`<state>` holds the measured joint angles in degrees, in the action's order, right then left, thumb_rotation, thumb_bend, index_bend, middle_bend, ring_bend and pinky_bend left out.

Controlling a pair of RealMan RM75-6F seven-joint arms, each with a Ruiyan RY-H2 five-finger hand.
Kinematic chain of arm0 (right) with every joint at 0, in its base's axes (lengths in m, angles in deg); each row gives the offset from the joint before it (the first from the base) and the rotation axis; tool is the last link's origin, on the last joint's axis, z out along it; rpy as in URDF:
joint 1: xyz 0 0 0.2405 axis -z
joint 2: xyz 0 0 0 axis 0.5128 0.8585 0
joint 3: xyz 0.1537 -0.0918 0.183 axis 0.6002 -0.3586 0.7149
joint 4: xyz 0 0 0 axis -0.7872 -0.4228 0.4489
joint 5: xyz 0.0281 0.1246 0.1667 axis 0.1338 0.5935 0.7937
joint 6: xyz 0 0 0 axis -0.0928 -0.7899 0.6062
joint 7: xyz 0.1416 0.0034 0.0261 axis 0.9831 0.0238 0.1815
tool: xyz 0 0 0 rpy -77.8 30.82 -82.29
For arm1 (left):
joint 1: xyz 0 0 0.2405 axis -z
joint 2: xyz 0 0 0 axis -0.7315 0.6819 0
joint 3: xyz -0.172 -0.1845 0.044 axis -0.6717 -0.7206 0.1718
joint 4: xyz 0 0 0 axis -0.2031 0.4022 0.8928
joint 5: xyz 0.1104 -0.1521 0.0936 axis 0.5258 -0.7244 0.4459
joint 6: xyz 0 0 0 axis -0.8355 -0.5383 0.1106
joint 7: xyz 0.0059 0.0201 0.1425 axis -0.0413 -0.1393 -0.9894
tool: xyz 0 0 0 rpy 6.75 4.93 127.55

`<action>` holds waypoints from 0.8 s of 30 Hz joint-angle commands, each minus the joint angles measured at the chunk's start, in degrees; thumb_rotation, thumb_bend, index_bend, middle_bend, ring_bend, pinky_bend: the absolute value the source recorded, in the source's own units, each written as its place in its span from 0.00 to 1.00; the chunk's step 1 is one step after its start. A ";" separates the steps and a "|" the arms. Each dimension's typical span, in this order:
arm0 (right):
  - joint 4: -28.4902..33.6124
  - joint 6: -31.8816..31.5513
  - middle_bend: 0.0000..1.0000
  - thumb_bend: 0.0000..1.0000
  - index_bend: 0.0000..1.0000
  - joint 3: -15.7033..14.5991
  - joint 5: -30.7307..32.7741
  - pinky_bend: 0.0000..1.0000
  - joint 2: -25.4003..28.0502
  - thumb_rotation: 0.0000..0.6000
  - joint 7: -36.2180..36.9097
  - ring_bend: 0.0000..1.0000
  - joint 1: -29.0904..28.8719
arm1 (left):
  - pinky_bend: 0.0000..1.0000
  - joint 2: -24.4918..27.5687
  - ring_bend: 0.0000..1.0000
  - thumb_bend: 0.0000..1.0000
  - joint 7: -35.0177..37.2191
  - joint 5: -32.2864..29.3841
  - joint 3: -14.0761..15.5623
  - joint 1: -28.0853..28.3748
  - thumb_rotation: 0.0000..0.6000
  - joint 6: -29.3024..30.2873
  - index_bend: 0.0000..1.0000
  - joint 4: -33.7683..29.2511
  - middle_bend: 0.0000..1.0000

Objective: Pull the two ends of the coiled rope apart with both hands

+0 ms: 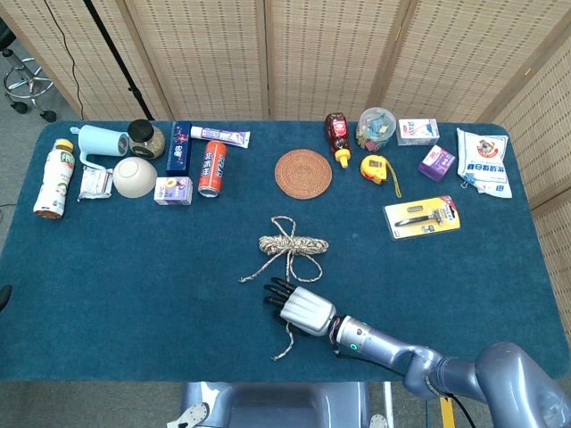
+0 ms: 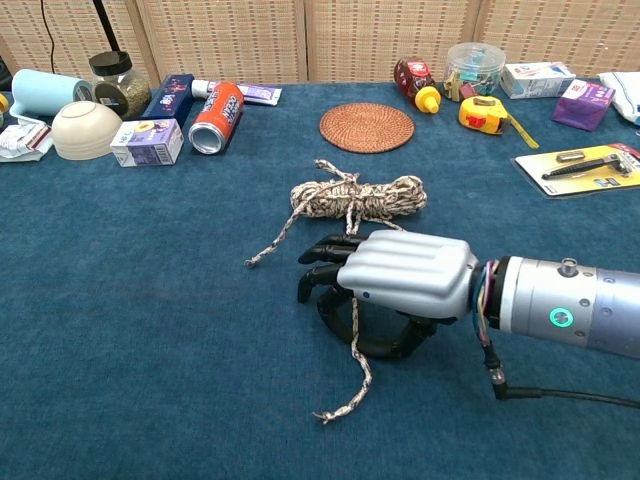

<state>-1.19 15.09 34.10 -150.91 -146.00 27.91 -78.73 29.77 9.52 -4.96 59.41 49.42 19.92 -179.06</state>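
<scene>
Step in hand: securing one rope end. The coiled rope [image 2: 357, 196] lies mid-bench, in front of the woven mat [image 2: 367, 127]. One loose end [image 2: 352, 368] runs toward the robot and passes under the right hand [image 2: 395, 283], whose fingers [image 2: 322, 268] curl down around the strand; looks like it is grasping it, though the contact itself is hidden under the palm. The other loose end [image 2: 270, 243] trails off to the left, untouched. Left hand just shows at the left edge of the head view.

Next move, as I judge it: left hand has to come in and take that free end, then both pull outward.

Containers: clear tub [image 1: 376, 127] at the back holds small colourful items, too small to name. Bowl [image 1: 134, 176] sits upside down, contents not visible. Dark-lidded jar [image 1: 146, 139] holds something tan and grainy.
</scene>
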 commanded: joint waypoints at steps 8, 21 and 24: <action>-0.07 -0.21 0.25 0.40 0.56 -0.25 0.37 0.00 -0.11 1.00 0.04 0.05 -0.11 | 0.00 -0.13 0.05 0.30 0.18 0.03 0.03 -0.09 1.00 0.06 0.16 0.22 0.08; 1.16 -1.01 0.27 0.42 0.59 -0.04 1.41 0.00 0.34 1.00 -0.42 0.07 0.43 | 0.00 -0.01 0.05 0.30 0.04 1.03 -0.23 0.30 1.00 0.31 0.16 0.18 0.08; 2.09 -1.25 0.28 0.43 0.59 0.20 1.98 0.00 0.83 1.00 -0.56 0.08 0.74 | 0.00 -0.07 0.05 0.30 -0.09 1.58 -0.26 0.59 1.00 0.22 0.16 0.12 0.08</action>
<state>0.60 13.96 34.16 -149.19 -145.36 27.34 -78.13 29.71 9.45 -3.46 59.17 49.94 20.17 -178.93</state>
